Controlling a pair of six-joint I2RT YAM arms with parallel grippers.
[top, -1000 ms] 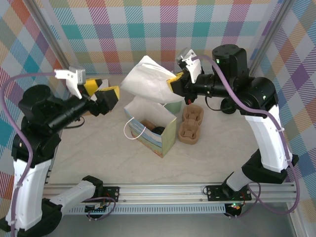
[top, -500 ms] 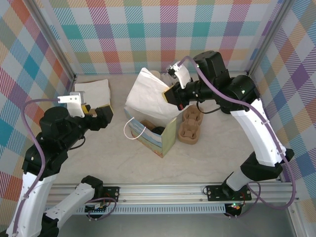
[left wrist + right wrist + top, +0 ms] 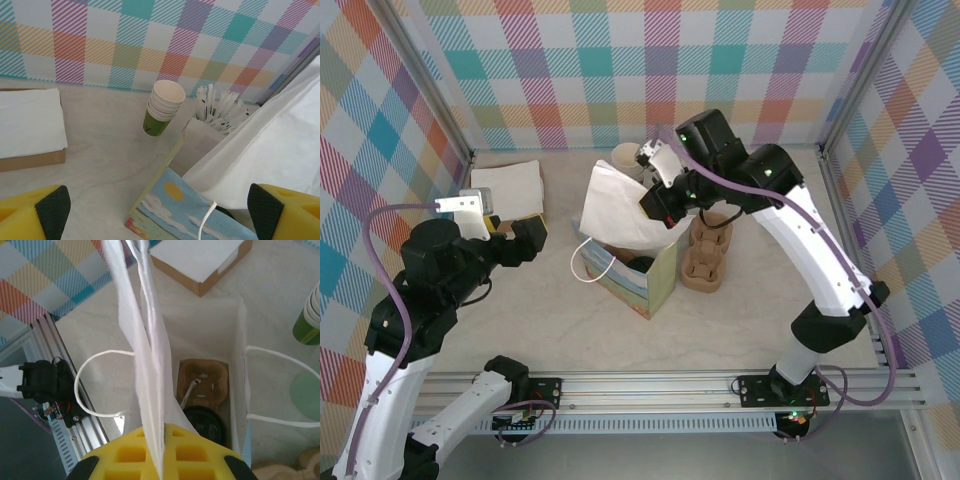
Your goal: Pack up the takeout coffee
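Visibly, gift bag (image 3: 192, 206), painted sun (image 3: 173, 190), white clouds (image 3: 159, 210)

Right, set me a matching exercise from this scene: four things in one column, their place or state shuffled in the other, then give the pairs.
Things:
1. white napkin
2. black-lidded cup
3. stack of lidless cups
4. left end effector

Place or state:
A. open, holding nothing
B. inside the handled carrier bag
C. pinched in the right end effector
D. standing directly on the table

Pairs: 1-C, 2-B, 3-D, 4-A
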